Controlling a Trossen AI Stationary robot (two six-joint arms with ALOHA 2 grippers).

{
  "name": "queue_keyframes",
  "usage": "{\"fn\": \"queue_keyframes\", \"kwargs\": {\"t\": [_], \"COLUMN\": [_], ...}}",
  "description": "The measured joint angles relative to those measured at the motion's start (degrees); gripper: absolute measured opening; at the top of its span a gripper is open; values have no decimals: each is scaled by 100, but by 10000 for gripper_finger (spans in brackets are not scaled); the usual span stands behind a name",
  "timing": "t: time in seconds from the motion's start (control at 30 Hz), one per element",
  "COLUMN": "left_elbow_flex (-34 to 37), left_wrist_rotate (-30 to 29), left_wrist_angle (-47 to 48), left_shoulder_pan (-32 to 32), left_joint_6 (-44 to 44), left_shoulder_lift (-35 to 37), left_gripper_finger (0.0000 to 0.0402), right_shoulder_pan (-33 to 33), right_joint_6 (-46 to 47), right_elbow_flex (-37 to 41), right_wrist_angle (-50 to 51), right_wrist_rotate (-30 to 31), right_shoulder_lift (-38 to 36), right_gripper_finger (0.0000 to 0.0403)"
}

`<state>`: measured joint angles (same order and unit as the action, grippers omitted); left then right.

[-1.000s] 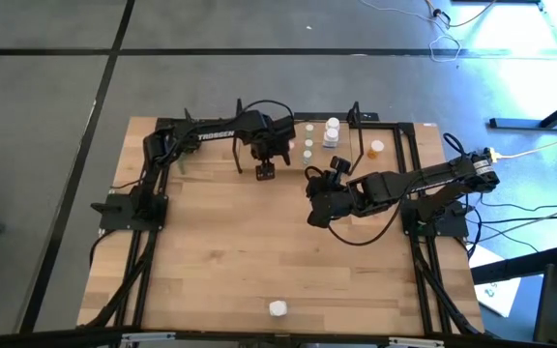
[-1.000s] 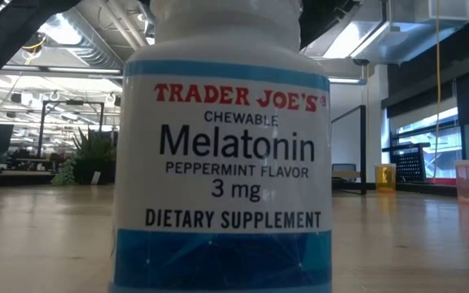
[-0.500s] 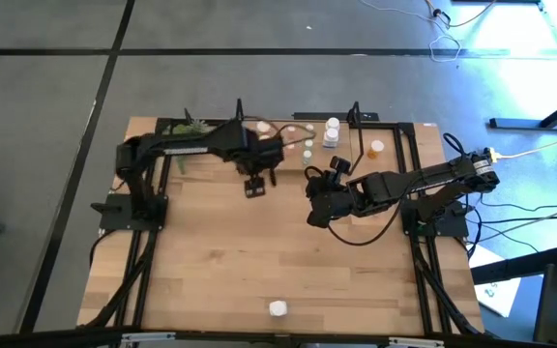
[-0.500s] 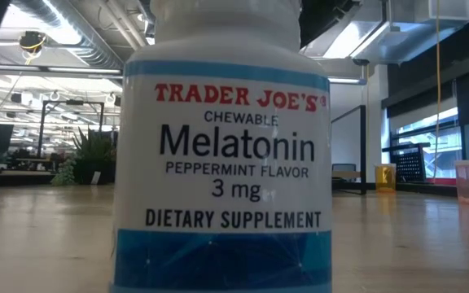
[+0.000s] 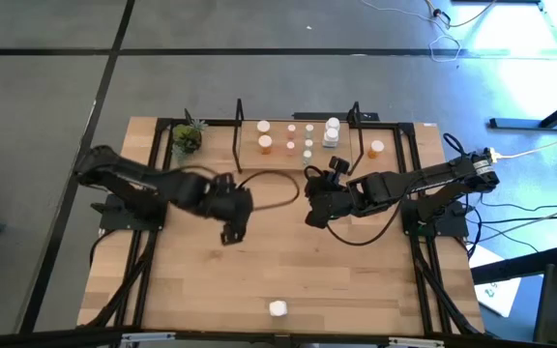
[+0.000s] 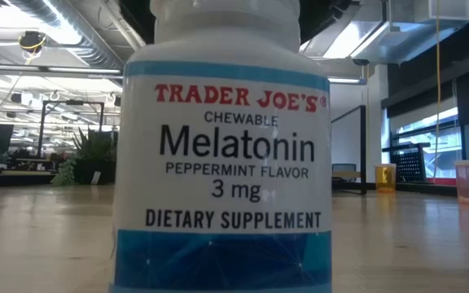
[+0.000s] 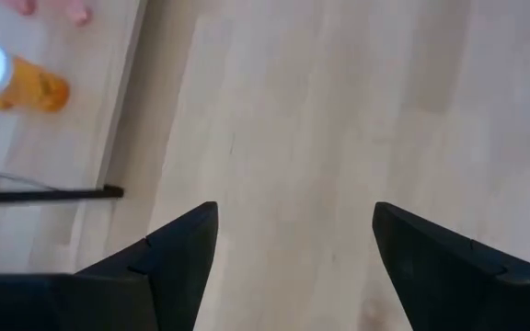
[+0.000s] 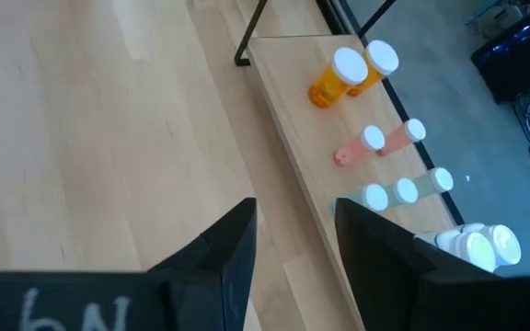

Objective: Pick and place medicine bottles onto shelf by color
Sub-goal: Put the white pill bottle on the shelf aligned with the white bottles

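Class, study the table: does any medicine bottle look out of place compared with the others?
Yes. One white bottle stands alone at the table's near edge, far from the shelf. An orange bottle also sits just outside the shelf's right frame.

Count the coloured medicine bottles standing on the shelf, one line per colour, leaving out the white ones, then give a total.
Orange bottles: 2
Pink bottles: 2
Pale green bottles: 3
Total: 7
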<state>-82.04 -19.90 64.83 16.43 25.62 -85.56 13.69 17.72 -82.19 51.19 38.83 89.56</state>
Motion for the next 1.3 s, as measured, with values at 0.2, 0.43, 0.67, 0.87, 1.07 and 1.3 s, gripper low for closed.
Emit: {"fn": "queue_keyframes", "kwargs": {"t": [0.2,0.43,0.67,0.87,1.07,1.3], "left_elbow_flex": [3,0,0,0,-2,-4], "left_wrist_rotate": [-613,-1003,-1120,-1124,-1117,-1119], "left_wrist_angle": [74,65,66,70,111,119], "left_shoulder_pan": [822,1483,1950,2070,2076,2073], "left_joint_6": [537,1014,1206,1328,1475,1595], "left_shoulder_lift": [26,26,24,24,21,21], "left_gripper_finger": [284,284,284,284,284,284], "right_shoulder_pan": [0,-2,-2,141,196,203], "right_joint_6": [0,165,-60,-745,-467,-664], "right_elbow_flex": [0,0,0,0,0,0], "right_wrist_angle": [-87,-178,-406,-467,-534,-522], "right_wrist_rotate": [4,-179,-1826,-3505,-4260,-4765], "right_shoulder_lift": [0,0,0,0,12,188], "right_gripper_finger": [152,152,152,152,152,152]}}
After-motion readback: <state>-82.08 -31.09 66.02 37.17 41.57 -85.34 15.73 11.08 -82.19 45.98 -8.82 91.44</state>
